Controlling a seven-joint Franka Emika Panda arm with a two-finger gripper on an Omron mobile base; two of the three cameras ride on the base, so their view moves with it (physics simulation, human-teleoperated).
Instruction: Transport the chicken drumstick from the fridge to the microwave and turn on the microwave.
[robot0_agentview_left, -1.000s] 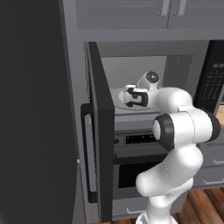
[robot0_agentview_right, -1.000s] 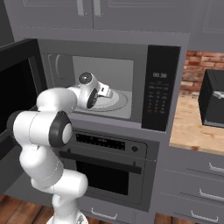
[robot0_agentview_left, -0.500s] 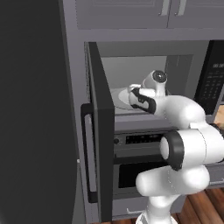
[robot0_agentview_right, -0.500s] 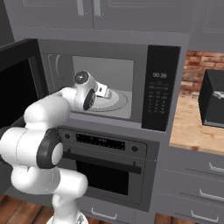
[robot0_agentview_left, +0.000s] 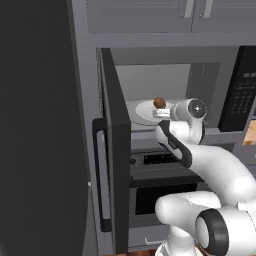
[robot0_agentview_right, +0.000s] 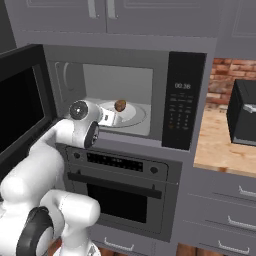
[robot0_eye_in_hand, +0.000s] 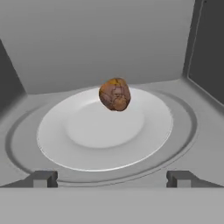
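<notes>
- Pulled back since 1 second ago, the gripper now sits at the microwave's mouth, jaws spread wide and empty.
- Chicken drumstick lies on a white plate on the turntable, toward its back.
- Microwave door stands open.

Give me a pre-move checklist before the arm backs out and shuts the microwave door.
1. Golden-brown chicken drumstick lies on a white plate on the round turntable inside the wide grey microwave: ok.
2. Gripper open, nothing between its fingertips: ok.
3. Fingertips apart from the drumstick, near the turntable's front edge: ok.
4. Dark-windowed microwave door swung wide open, path out of the cavity free: ok.
5. Door shut: not ok, the hand is at the opening.
6. Black keypad panel unobstructed for the start press: ok.
</notes>
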